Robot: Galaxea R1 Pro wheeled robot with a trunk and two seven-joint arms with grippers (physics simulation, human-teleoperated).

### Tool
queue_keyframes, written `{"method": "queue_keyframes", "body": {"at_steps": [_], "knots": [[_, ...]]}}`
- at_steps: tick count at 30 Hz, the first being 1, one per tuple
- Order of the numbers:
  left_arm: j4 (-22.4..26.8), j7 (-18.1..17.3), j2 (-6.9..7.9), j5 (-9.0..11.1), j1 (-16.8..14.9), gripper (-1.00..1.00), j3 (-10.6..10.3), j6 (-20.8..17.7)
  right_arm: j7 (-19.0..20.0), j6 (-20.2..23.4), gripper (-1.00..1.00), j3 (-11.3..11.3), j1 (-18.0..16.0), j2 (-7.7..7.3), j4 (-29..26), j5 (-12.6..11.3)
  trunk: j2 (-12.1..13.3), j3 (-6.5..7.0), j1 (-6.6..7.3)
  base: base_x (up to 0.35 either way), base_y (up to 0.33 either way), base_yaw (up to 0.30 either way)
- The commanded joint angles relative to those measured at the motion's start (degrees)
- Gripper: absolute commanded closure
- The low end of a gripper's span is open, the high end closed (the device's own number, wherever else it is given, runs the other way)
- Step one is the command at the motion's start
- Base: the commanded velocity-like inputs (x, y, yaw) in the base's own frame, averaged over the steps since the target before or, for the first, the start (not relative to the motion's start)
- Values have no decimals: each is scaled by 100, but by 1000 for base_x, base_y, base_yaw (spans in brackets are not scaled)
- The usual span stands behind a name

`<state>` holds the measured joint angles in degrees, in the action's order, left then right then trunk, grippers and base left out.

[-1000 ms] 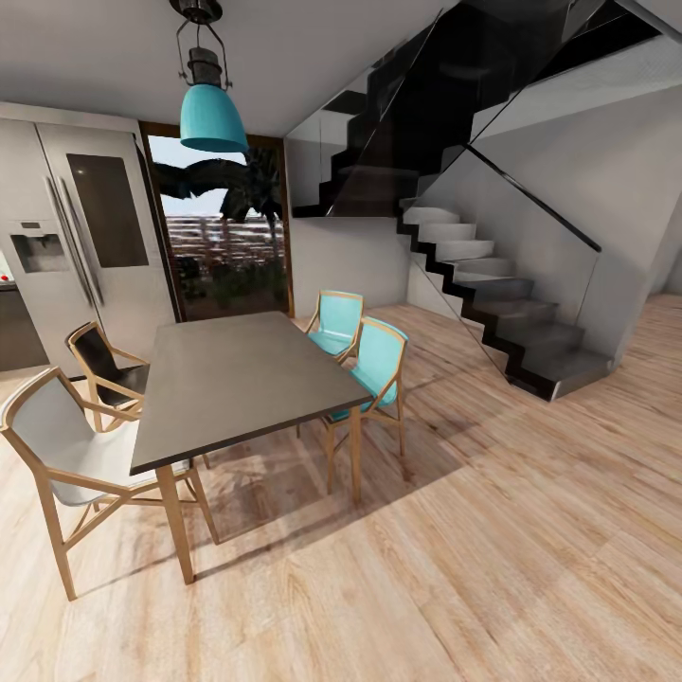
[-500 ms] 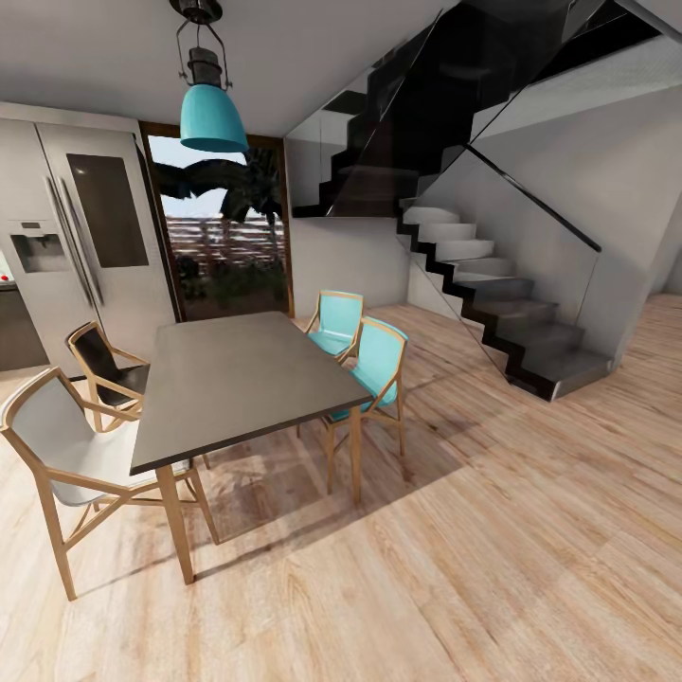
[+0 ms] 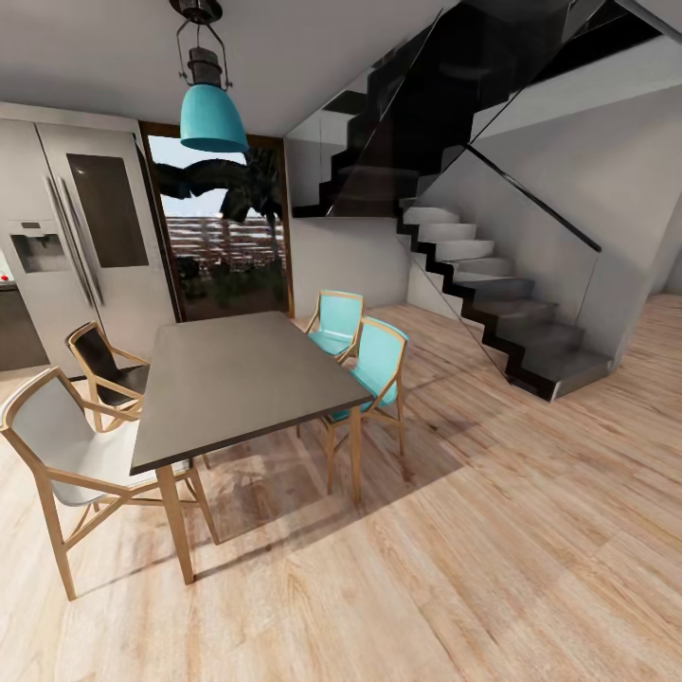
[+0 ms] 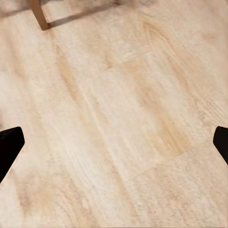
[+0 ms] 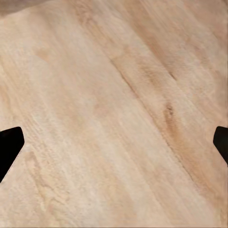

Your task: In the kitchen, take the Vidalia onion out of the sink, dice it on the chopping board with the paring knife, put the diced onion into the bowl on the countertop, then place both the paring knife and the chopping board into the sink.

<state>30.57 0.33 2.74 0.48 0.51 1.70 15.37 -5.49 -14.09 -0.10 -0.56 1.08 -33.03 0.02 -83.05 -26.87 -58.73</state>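
Wooden floor [image 3: 530, 530] lies under both grippers, left gripper [image 4: 114, 137] and right gripper [image 5: 114, 137], each spread wide and empty. Onion, sink and knife are out of sight. Kitchen likely lies leftward, past the grey dining table [image 3: 237, 379], by the refrigerator [image 3: 85, 256], nearer the left arm.

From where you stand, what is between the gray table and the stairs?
In the head view, two turquoise chairs stand beside the gray table; past them bare wooden floor stretches to the stairs.
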Motion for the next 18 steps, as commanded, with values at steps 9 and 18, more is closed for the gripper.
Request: {"method": "queue_keyframes", "body": {"at_steps": [9,18], "knots": [[27,2,63,5,-5,-100,16,18,-48,-393,-100,1,-2,7,-141,-49,-3,-6,0,0,0,0],[-32,2,65,19,-7,-100,22,18,-49,-521,-100,2,0,21,-126,-49,-3,-6,0,0,0,0]]}}
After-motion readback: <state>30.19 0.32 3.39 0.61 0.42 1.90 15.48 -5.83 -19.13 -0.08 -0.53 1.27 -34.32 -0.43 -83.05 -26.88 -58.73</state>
